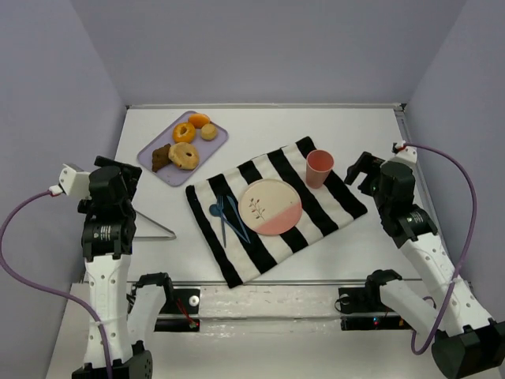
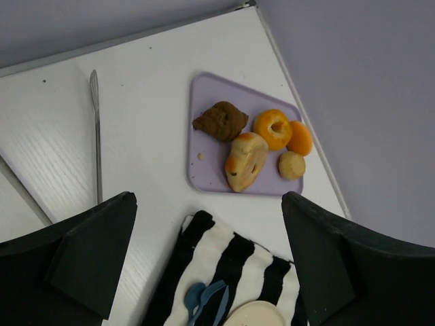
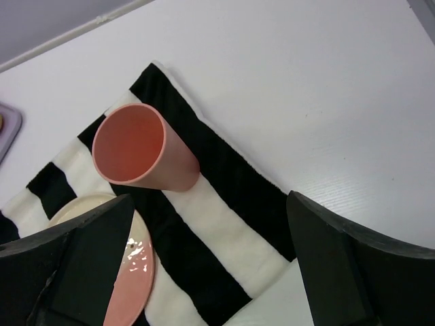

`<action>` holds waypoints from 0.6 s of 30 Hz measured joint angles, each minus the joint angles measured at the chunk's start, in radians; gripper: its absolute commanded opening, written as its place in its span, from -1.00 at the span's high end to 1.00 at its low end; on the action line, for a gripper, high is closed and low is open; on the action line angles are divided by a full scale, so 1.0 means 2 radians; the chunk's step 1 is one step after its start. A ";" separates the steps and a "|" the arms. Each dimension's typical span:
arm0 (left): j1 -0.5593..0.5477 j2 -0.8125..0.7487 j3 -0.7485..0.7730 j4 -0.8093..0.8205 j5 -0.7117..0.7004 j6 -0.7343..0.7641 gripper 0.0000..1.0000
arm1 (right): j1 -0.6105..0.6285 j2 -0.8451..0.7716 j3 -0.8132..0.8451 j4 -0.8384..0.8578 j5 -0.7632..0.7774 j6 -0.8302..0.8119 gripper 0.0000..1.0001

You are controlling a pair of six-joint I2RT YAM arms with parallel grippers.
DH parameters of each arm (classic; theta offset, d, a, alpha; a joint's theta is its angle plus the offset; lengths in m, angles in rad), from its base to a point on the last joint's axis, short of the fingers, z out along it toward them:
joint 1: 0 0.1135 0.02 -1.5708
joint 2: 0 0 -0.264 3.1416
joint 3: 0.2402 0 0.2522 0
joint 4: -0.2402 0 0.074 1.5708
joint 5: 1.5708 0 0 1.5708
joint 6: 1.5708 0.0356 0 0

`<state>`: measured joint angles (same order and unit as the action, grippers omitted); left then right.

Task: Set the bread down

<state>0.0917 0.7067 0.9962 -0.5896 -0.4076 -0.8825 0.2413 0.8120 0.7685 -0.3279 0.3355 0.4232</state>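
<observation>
Several breads lie on a lilac tray (image 1: 154, 164) at the back left: a pale bagel (image 1: 185, 155), an orange doughnut (image 1: 184, 132), a brown piece (image 1: 162, 157), an orange bun (image 1: 199, 120) and a small round roll (image 1: 208, 132). They also show in the left wrist view, with the bagel (image 2: 245, 160) nearest. A cream and pink plate (image 1: 270, 207) sits on a striped cloth (image 1: 331, 207). My left gripper (image 1: 126, 175) is open and empty, left of the tray. My right gripper (image 1: 359, 169) is open and empty, right of the pink cup (image 1: 319, 167).
A blue spoon and fork (image 1: 227, 217) lie on the cloth left of the plate. A pair of metal tongs (image 1: 154, 221) lies on the table by the left arm. Walls enclose the table on three sides.
</observation>
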 measured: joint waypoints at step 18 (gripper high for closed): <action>0.000 0.215 -0.080 0.012 0.045 -0.026 -0.98 | 0.000 0.041 -0.015 0.011 -0.016 -0.001 -0.99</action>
<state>0.0914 1.1366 0.8371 -0.5655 -0.3168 -0.9337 0.2413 0.8944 0.7376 -0.3061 0.3038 0.4217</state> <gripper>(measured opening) 0.990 0.995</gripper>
